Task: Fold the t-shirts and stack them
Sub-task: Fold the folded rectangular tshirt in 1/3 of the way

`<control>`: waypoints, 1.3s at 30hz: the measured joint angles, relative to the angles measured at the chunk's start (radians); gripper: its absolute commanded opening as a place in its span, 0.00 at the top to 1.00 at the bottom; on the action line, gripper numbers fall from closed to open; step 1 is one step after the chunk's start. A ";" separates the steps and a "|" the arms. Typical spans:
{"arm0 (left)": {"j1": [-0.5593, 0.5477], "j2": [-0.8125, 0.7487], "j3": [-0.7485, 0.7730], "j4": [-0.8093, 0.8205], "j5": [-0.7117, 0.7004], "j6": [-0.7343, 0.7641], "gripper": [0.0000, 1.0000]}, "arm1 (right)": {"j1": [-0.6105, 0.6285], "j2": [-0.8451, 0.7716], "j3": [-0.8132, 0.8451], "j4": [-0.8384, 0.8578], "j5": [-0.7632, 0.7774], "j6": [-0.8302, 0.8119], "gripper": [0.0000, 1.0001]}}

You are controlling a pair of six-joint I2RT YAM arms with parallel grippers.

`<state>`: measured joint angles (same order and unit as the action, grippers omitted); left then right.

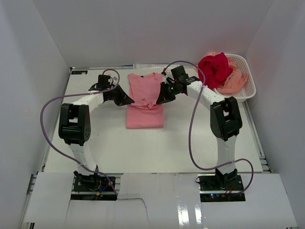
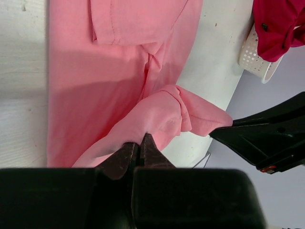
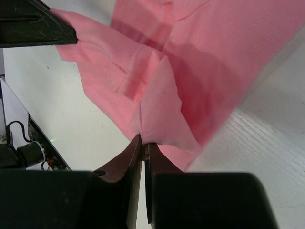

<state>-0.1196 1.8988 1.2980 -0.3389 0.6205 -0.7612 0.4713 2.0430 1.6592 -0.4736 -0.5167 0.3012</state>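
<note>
Pink t-shirt (image 1: 145,102) mid-fold, raised fold pinched from both sides.
My left fingers (image 2: 119,157) and right fingers (image 3: 125,162) are each closed on thin pink cloth. The shirt lies on the counter (image 1: 190,143), well left of the basket (image 1: 249,90), which holds the red t-shirt (image 1: 214,67) and the peach t-shirt (image 1: 233,83). I judge the cloth light, limp and slippery, so I should grip doubled edges. There is open counter on the near side of the basket.

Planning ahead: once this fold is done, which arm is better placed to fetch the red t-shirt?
Right, probably: the red t-shirt lies in the basket nearer the right gripper than the left gripper.
</note>
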 measured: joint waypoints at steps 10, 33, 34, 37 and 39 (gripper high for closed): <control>0.001 0.028 0.026 0.007 -0.004 0.003 0.44 | -0.002 0.032 0.022 -0.002 -0.006 -0.013 0.33; 0.005 -0.357 -0.145 0.164 -0.070 0.056 0.86 | -0.006 -0.216 -0.427 0.440 -0.087 0.127 0.92; 0.001 -0.369 -0.208 0.197 -0.048 0.052 0.90 | -0.005 -0.199 -0.432 0.466 -0.101 0.144 0.92; -0.018 -0.362 -0.386 0.267 0.013 0.034 0.96 | 0.000 -0.145 -0.433 0.541 -0.135 0.198 0.92; -0.030 -0.338 -0.480 0.294 0.043 0.023 1.00 | 0.005 -0.111 -0.433 0.589 -0.153 0.227 0.92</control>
<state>-0.1497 1.5612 0.8181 -0.0448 0.6632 -0.7387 0.4759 1.9316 1.2266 0.1154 -0.6697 0.5278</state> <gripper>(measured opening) 0.042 0.078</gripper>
